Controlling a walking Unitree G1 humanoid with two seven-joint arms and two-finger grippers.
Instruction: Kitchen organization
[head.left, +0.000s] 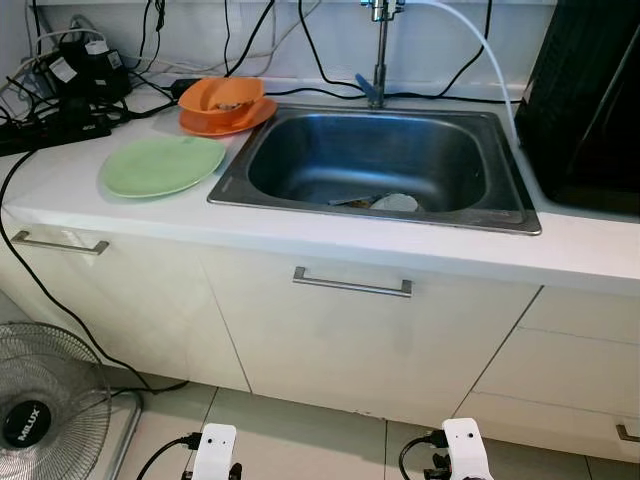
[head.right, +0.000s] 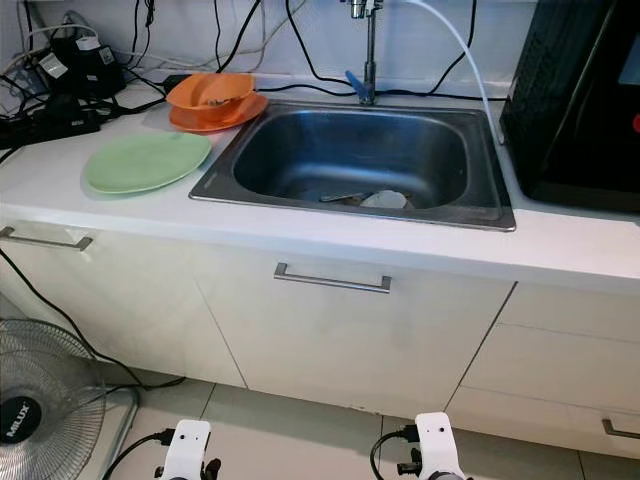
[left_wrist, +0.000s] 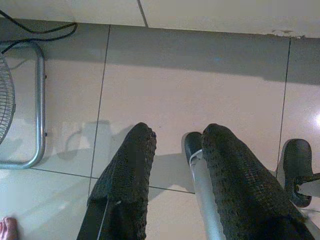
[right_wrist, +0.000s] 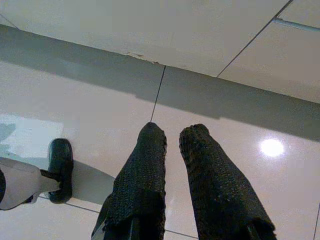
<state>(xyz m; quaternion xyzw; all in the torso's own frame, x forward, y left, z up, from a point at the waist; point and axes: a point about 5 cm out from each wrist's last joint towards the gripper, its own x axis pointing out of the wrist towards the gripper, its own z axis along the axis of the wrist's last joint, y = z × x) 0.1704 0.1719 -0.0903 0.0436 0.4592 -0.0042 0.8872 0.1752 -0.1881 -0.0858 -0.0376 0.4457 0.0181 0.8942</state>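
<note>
A pale green plate (head.left: 162, 165) lies flat on the white counter (head.left: 300, 240), left of the steel sink (head.left: 370, 213). Behind it an orange bowl (head.left: 222, 98) sits on an orange plate (head.left: 232, 124) at the sink's back left corner. Some dishes (head.left: 393, 202) lie at the bottom of the basin; I cannot tell what they are. Both arms hang low in front of the cabinets. My left gripper (left_wrist: 175, 137) is open over the floor tiles, holding nothing. My right gripper (right_wrist: 173, 132) points at the floor too, its fingers slightly apart and empty.
A faucet (head.left: 378, 60) with a white hose stands behind the sink. A black appliance (head.left: 590, 100) fills the counter's right end. Power strips and cables (head.left: 70, 80) crowd the back left. A floor fan (head.left: 45, 410) stands at the lower left. Cabinet handle (head.left: 351, 285) faces me.
</note>
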